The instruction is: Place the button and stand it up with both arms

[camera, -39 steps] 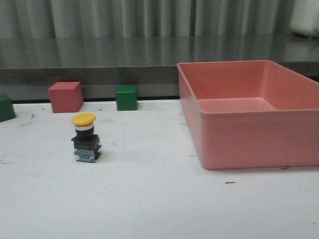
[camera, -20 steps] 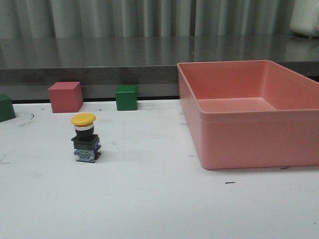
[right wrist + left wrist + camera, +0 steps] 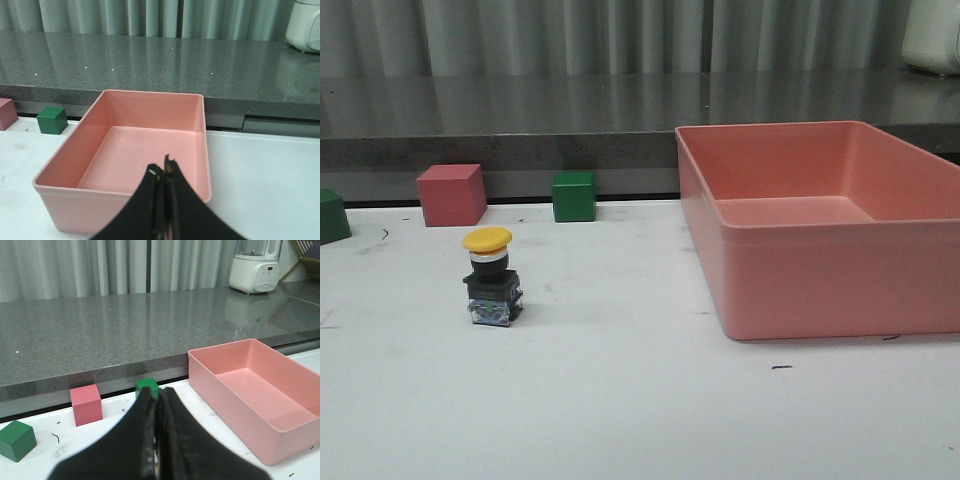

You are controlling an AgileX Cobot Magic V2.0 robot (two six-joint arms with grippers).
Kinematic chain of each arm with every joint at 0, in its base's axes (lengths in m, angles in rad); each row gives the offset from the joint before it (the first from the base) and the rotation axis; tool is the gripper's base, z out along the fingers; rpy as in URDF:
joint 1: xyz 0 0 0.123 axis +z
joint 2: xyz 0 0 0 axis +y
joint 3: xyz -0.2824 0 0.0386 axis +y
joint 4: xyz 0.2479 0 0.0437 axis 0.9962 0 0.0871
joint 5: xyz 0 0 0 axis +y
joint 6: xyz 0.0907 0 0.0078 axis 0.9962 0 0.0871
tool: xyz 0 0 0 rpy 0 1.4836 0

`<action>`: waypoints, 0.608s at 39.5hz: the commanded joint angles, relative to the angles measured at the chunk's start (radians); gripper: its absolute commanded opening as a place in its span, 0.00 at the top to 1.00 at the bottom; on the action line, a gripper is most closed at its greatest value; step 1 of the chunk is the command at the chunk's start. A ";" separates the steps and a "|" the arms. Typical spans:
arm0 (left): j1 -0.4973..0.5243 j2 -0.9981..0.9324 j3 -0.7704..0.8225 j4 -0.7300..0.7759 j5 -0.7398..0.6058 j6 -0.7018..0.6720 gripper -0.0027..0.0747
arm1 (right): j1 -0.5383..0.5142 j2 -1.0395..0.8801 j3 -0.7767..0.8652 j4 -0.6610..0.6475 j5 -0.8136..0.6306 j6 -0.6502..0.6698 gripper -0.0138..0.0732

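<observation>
The button (image 3: 491, 277) stands upright on the white table at the left, its yellow cap on top and its black body and bluish base below. It does not show in either wrist view. Neither arm appears in the front view. My left gripper (image 3: 158, 392) is shut with nothing between its fingers, held back from the table and facing the cubes. My right gripper (image 3: 162, 170) is shut and holds nothing, raised in front of the pink bin (image 3: 52, 188).
The pink bin (image 3: 800, 290) fills the right side of the table. At the table's back edge are a pink cube (image 3: 451, 194), a green cube (image 3: 574, 196) and another green cube (image 3: 330, 216) at the far left. A grey counter runs behind.
</observation>
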 commanded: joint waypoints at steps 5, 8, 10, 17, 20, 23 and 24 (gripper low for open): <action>0.013 0.000 -0.034 -0.157 -0.089 0.153 0.99 | -0.002 0.010 -0.026 -0.019 -0.083 -0.008 0.92; 0.039 -0.005 -0.034 -0.291 -0.089 0.291 0.99 | -0.002 0.010 -0.026 -0.019 -0.083 -0.008 0.92; 0.057 -0.010 -0.032 -0.296 -0.089 0.291 0.99 | -0.002 0.010 -0.026 -0.019 -0.083 -0.008 0.92; 0.121 -0.108 0.058 -0.225 -0.113 0.164 0.99 | -0.002 0.010 -0.026 -0.019 -0.083 -0.008 0.92; 0.163 -0.170 0.115 -0.197 -0.117 0.119 0.99 | -0.002 0.010 -0.026 -0.019 -0.083 -0.008 0.92; 0.217 -0.237 0.178 -0.197 -0.118 0.119 0.99 | -0.002 0.010 -0.026 -0.019 -0.083 -0.008 0.92; 0.241 -0.261 0.202 -0.197 -0.118 0.119 0.99 | -0.002 0.010 -0.026 -0.019 -0.083 -0.008 0.92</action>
